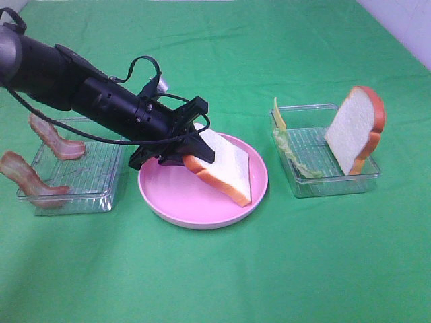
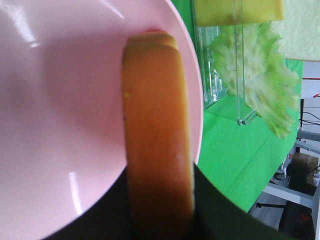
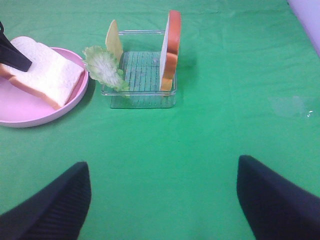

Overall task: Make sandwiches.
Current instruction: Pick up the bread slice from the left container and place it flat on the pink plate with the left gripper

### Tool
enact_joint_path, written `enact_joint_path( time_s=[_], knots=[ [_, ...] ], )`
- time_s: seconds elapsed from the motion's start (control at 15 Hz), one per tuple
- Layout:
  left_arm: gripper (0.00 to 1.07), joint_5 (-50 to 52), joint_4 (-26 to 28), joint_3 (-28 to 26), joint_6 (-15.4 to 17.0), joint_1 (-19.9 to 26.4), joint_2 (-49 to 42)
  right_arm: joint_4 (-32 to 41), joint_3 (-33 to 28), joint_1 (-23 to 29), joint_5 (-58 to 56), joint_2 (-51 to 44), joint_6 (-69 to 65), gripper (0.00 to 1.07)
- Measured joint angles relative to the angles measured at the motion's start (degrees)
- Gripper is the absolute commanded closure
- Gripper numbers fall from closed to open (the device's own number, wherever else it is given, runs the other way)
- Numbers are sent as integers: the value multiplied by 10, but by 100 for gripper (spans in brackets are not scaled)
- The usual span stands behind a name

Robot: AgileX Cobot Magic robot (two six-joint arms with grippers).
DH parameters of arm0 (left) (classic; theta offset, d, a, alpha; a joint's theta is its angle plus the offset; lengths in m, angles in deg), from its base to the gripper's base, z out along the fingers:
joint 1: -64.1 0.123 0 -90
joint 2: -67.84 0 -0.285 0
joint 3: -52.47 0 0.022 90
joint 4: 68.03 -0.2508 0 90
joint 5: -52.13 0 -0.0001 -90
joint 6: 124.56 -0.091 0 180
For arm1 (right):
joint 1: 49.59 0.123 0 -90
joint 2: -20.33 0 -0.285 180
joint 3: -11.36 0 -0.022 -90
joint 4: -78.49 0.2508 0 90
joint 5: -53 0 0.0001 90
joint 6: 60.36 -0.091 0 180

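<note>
My left gripper (image 1: 190, 146) is shut on a white bread slice (image 1: 226, 168) with orange-brown crust. The slice is tilted over the pink plate (image 1: 202, 219), its lower end at the plate's right side. In the left wrist view the crust (image 2: 157, 125) runs between the dark fingers (image 2: 215, 212). A second bread slice (image 1: 357, 128) stands upright in the right clear tray (image 1: 333, 185), with yellow cheese (image 1: 278, 114) and a green lettuce leaf (image 1: 291, 153). Two bacon strips (image 1: 57, 138) (image 1: 23, 176) stand in the left tray (image 1: 81, 192). My right gripper (image 3: 162, 200) is open over bare cloth, empty.
Green cloth covers the table. The right wrist view shows the right tray (image 3: 145, 97) ahead, with the lettuce (image 3: 105, 67), cheese (image 3: 114, 42) and upright bread (image 3: 171, 50), and the plate (image 3: 50, 112) beside it. A white wall shows at the far right corner (image 1: 404, 27).
</note>
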Motion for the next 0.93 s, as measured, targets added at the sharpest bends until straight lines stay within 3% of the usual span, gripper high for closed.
enact_joint_path(
  time_s=[0.13, 0.2, 0.33, 0.4, 0.73, 0.93],
  knots=[
    [90, -3, 1, 0, 4, 0, 3, 0, 0, 0, 0, 0, 0, 31],
    [51, -23, -6, 0, 4, 1, 3, 0, 0, 0, 0, 0, 0, 31],
    [25, -51, -28, -2, 5, 1, 4, 0, 0, 0, 0, 0, 0, 31],
    [19, -68, -47, -9, 5, 1, 5, 0, 0, 0, 0, 0, 0, 31],
    [19, -160, -167, -89, 10, 1, 5, 0, 0, 0, 0, 0, 0, 31],
    [19, -215, -256, -151, 84, 1, 5, 0, 0, 0, 0, 0, 0, 31]
  ],
)
